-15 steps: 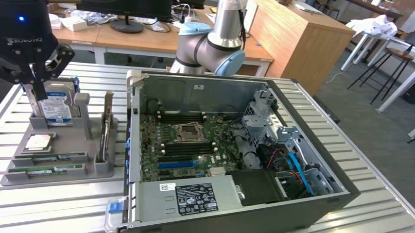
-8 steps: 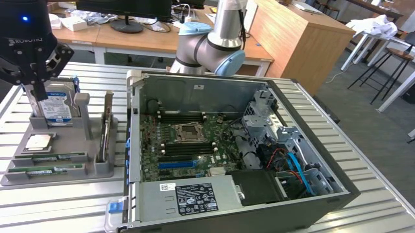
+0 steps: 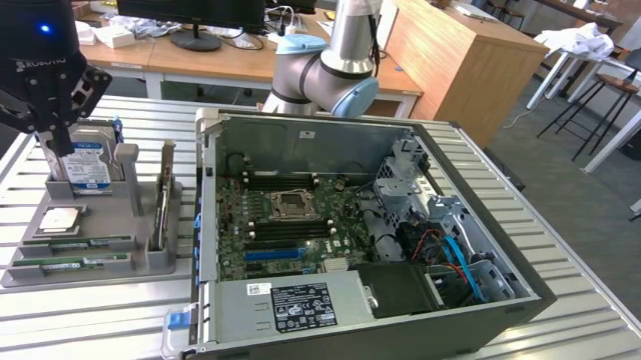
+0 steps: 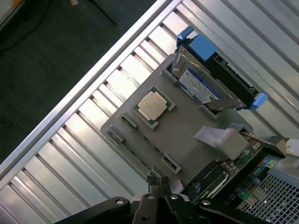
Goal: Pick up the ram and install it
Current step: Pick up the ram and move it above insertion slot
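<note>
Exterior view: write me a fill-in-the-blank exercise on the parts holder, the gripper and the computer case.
1. ___ ram sticks stand on edge in the grey holder.
2. The hard drive stands ___ in that holder.
3. The gripper hangs over the holder with its fingers ___, holding nothing.
4. The computer case lies with its side ___, the motherboard exposed.
Missing words: two; upright; shut; open.

Bright, even indoor light, glare on metal slats [image 4: 93, 140]

green ram [image 3: 70, 261], grey tray [image 3: 100, 216]
</note>
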Motion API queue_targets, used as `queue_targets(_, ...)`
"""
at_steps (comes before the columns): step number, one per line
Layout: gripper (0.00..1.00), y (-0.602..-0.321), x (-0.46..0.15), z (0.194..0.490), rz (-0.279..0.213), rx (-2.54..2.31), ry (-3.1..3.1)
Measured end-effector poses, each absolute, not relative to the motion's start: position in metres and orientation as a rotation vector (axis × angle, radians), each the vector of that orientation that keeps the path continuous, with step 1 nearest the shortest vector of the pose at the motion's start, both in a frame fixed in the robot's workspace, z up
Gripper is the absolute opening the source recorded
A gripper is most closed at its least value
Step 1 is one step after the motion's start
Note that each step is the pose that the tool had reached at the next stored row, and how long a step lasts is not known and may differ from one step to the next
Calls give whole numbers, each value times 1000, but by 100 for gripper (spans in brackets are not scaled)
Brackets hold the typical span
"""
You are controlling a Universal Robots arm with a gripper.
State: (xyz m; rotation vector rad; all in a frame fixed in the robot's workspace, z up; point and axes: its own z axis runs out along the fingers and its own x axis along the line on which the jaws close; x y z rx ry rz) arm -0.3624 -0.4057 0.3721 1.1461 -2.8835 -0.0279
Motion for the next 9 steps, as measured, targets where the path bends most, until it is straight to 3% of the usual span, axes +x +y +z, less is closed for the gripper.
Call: queue_targets(9, 10, -406, -362, 372, -23, 1340, -2797)
